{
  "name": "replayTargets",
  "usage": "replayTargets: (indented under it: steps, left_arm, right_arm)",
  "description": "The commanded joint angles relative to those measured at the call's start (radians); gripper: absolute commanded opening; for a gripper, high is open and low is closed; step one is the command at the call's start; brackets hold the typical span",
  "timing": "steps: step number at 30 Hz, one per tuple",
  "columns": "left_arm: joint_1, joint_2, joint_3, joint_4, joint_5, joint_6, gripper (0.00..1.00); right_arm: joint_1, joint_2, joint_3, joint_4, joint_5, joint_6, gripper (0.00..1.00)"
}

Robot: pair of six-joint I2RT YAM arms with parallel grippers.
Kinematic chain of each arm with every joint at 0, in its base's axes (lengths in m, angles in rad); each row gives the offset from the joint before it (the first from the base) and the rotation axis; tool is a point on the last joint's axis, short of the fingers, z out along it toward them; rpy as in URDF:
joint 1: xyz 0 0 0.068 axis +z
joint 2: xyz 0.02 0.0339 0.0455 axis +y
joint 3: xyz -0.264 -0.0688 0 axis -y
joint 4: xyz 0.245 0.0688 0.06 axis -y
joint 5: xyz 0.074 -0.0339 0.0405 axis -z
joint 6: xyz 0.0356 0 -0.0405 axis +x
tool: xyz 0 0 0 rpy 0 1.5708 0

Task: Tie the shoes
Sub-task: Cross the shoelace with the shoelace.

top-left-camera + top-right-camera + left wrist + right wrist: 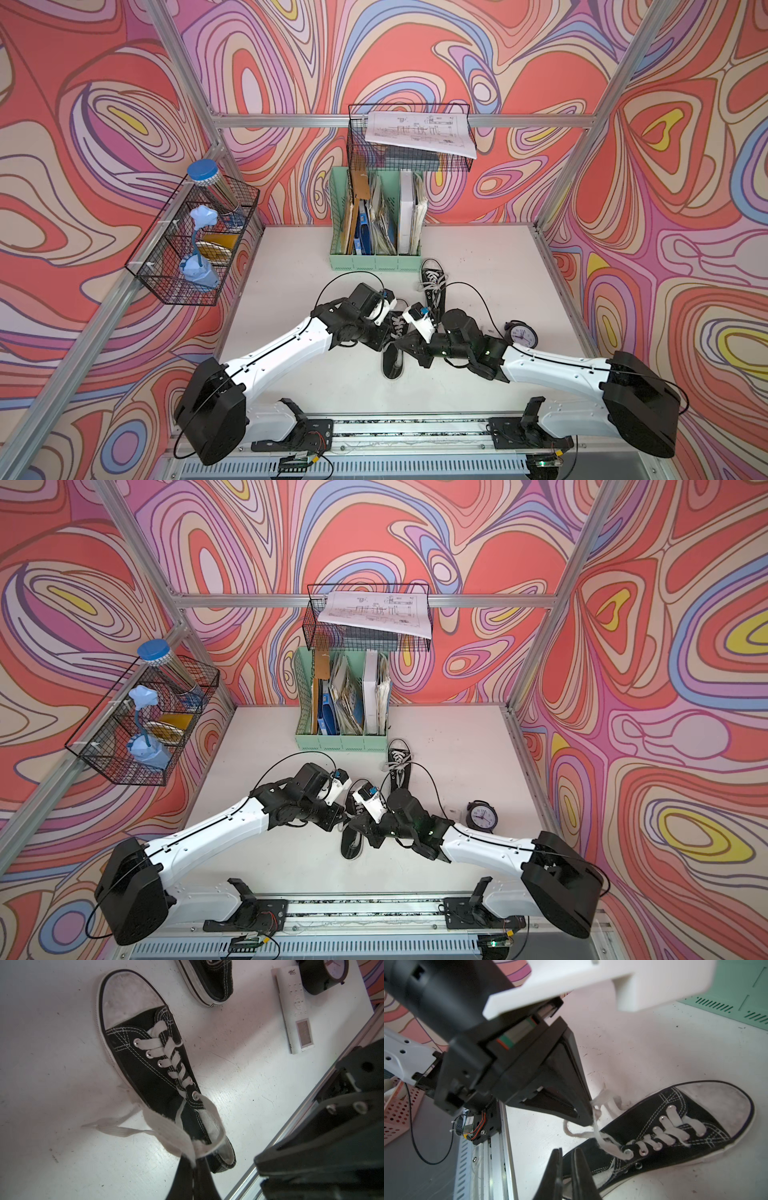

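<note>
The left arm (282,345) and right arm (540,361) are being held bent inward from the front rail (415,428), with the wrists meeting over the near shoe (392,361) at mid-table. The second shoe (432,282) is lying just behind it. A white lace (166,1126) is being pinched by the closed left gripper (193,1162). The right gripper (568,1150) is being held at the shoe's collar with its jaws almost together, and whether anything is gripped cannot be told.

White table (498,266): shoes (432,276), clock (522,334), remote (296,1009), organizer (374,262)

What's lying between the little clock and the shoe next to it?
A white remote control lies on the table between the alarm clock and that shoe, clearest in the left wrist view.
</note>
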Motion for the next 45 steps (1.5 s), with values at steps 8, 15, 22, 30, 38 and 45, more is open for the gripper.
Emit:
replayTargets:
  steps: [8, 15, 22, 30, 38, 45]
  left_arm:
    - [0.038, 0.024, 0.032, -0.049, 0.098, 0.003, 0.0]
    - [0.046, 0.008, 0.033, -0.047, 0.133, 0.003, 0.0]
    - [0.057, -0.009, 0.031, -0.035, 0.19, 0.002, 0.0]
    - [0.067, -0.022, 0.025, -0.014, 0.233, -0.007, 0.0]
    - [0.073, -0.019, 0.022, -0.003, 0.248, -0.013, 0.0]
    - [0.079, -0.025, 0.016, 0.006, 0.261, -0.022, 0.0]
  right_arm:
    - [0.029, 0.201, -0.031, 0.25, 0.107, -0.013, 0.02]
    - [0.029, 0.299, 0.006, 0.309, 0.204, -0.039, 0.01]
    - [0.028, 0.347, 0.007, 0.403, 0.217, -0.123, 0.05]
    - [0.028, 0.413, -0.007, 0.537, 0.158, -0.156, 0.25]
    - [0.028, 0.47, -0.008, 0.626, 0.215, -0.145, 0.33]
    - [0.028, 0.504, -0.021, 0.715, 0.275, -0.142, 0.34]
